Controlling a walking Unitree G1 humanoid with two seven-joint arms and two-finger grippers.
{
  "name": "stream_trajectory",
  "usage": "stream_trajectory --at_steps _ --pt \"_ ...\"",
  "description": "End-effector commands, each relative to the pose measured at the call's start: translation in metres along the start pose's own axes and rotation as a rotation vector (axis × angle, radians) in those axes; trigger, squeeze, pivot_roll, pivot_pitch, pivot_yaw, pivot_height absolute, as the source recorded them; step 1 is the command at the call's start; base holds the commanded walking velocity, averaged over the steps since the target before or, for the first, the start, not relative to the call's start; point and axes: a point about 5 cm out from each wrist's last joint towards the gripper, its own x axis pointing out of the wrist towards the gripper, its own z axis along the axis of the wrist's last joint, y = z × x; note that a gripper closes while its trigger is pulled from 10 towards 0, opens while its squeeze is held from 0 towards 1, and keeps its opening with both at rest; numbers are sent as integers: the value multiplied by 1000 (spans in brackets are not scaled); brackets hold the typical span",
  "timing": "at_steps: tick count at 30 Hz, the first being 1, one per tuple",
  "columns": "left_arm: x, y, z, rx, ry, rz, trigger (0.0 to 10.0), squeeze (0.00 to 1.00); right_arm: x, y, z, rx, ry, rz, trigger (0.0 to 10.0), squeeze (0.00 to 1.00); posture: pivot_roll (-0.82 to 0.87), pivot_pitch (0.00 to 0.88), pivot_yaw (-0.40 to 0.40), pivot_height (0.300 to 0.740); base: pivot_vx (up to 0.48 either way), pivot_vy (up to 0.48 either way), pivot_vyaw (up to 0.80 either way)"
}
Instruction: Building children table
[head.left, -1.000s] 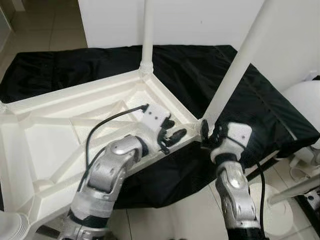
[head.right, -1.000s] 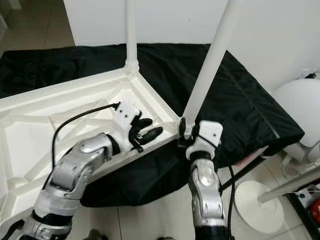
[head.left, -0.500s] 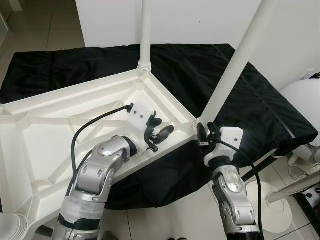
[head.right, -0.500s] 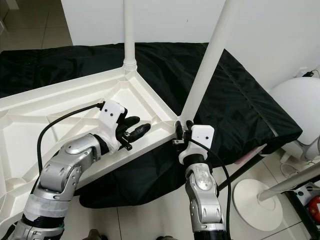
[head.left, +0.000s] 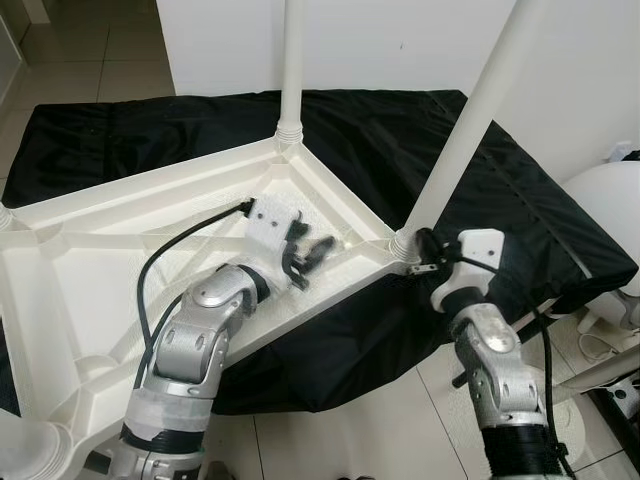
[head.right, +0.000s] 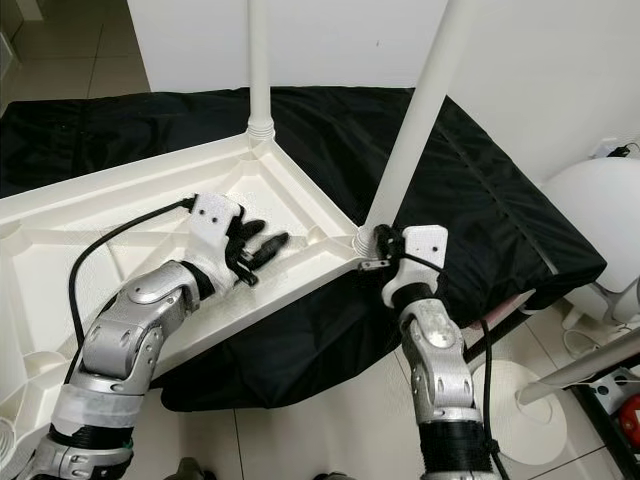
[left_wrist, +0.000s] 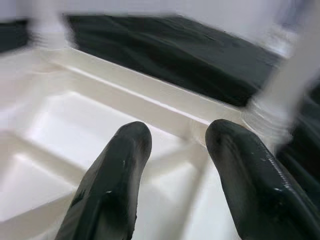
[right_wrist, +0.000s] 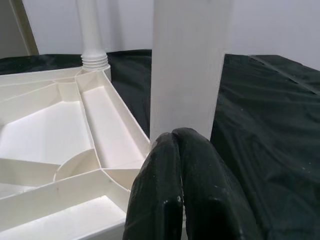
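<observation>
A white plastic table top (head.left: 120, 250) lies upside down on a black cloth (head.left: 400, 140). One white leg (head.left: 291, 70) stands upright in the far corner socket. A second leg (head.left: 470, 110) rises from the near right corner. My left gripper (head.left: 310, 255) hovers open over the ribbed underside, close to that near corner, with nothing between its fingers (left_wrist: 120, 170). My right gripper (head.left: 425, 255) is shut, its tips right beside the base of the near leg (right_wrist: 190, 65), which stands just behind its closed fingertips (right_wrist: 165, 195).
The cloth covers a low surface whose edge drops to tiled floor (head.left: 330, 440) in front of me. A white rounded object (head.left: 610, 200) and a round white stand base (head.right: 520, 400) sit at the right. A white wall (head.left: 400, 40) stands behind.
My left gripper has drawn back over the table's underside, away from the rim. My right wrist is still to the right of the near leg's base.
</observation>
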Motion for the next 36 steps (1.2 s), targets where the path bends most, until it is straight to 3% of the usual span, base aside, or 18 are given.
stream_trajectory --at_steps 1,3,7,17,19,20,21,22,23,25,32,36 --pt "1 5 0 -1 -65 96 10000 0 3 -17 5 -7 -51 -33 10000 0 28 88 -53 740 0 0 0" --pt "-3 12 0 -69 -165 175 10000 0 10 -29 9 -16 -107 -69 10000 0 24 92 -48 740 0 0 0" --pt "-10 17 -7 -116 -213 191 10000 0 12 -34 10 -18 -136 -113 10000 0 29 101 -50 740 0 0 0" --pt "-16 19 -12 -106 -211 193 10000 0 5 -29 9 -24 -140 -126 10000 0 32 108 -55 740 0 0 0" --pt "-23 20 -14 -105 -211 191 10000 0 -5 -24 8 -26 -136 -148 10000 0 30 113 -57 740 0 0 0" --pt "-32 20 -17 -102 -210 186 10000 0 -19 -17 6 -27 -127 -169 10000 0 26 117 -57 740 0 0 0" --pt "-32 20 -17 -102 -210 186 10000 0 -19 -17 6 -27 -127 -169 10000 0 26 117 -57 740 0 0 0" --pt "-41 19 -18 -98 -212 172 10000 0 -34 -10 5 -46 -119 -187 10000 0 24 118 -56 740 0 0 0" --pt "-41 19 -18 -98 -212 172 10000 0 -34 -10 5 -46 -119 -187 10000 0 24 118 -56 740 0 0 0" --pt "-50 16 -21 -91 -201 148 10000 0 -54 -2 2 -66 -104 -212 10000 0 21 119 -47 740 0 0 0" --pt "-54 18 -31 -69 -178 114 10000 0 -72 -2 -15 -89 -62 -219 10000 0 5 122 -28 740 0 0 0" --pt "-50 21 -33 -45 -164 78 10000 0 -69 -3 -17 -114 -47 -175 10000 0 5 122 -28 740 0 0 0"
